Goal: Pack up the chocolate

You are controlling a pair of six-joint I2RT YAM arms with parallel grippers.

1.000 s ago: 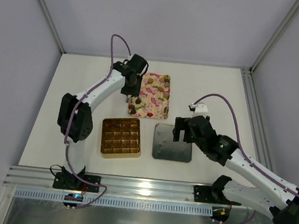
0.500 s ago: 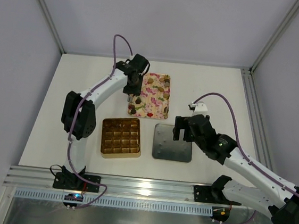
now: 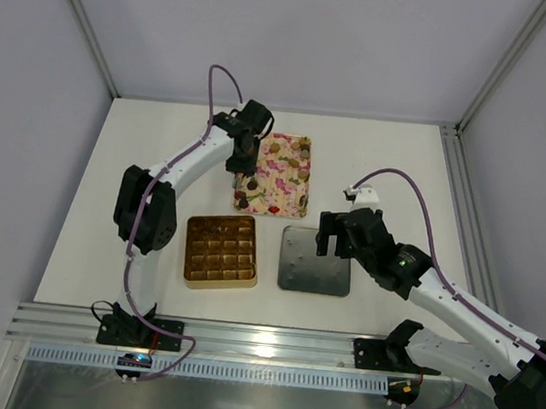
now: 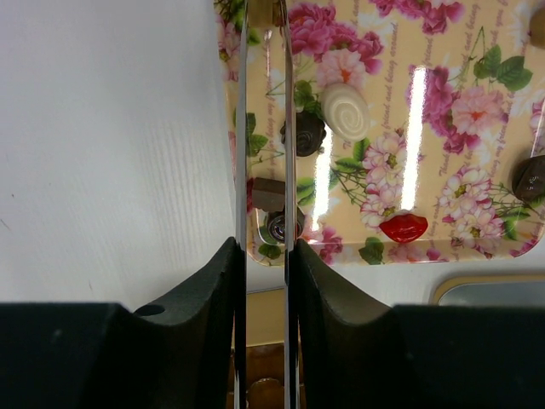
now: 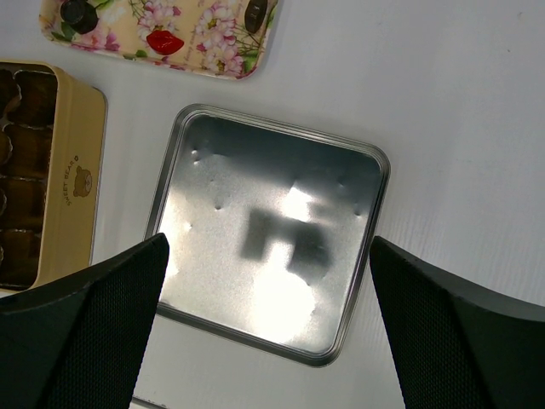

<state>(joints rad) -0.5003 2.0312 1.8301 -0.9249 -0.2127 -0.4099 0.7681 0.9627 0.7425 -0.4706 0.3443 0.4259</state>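
Empty compartments show as a grid of dark-brown squares in the square gold box (image 3: pixel 218 279) in front of the left arm. The box's side (image 5: pixel 72 183) also shows in the right wrist view. My left gripper (image 3: pixel 241 160) hangs over the left rim of the pink-floral tray (image 3: pixel 283 157). Its fingers (image 4: pixel 213 290) are shut on thin metal tweezers (image 4: pixel 241 128), whose blades stand a narrow gap apart. The tips reach the frame's top edge, where I cannot tell whether they hold anything. My right gripper (image 3: pixel 333 235) is open above the grey lid (image 5: pixel 272 256), touching nothing.
The floral tray (image 4: pixel 443 170) carries several small sweets: a white swirl (image 4: pixel 345 106), a dark rose (image 4: pixel 304 134), red lips (image 4: pixel 403 227). The lid (image 3: pixel 316 261) lies right of the box, shiny inside up. Frame rails run along the table's right and near edges.
My left gripper has shifted slightly toward the back over the tray's left rim, and its elbow has swung inward. The right arm has hardly moved.
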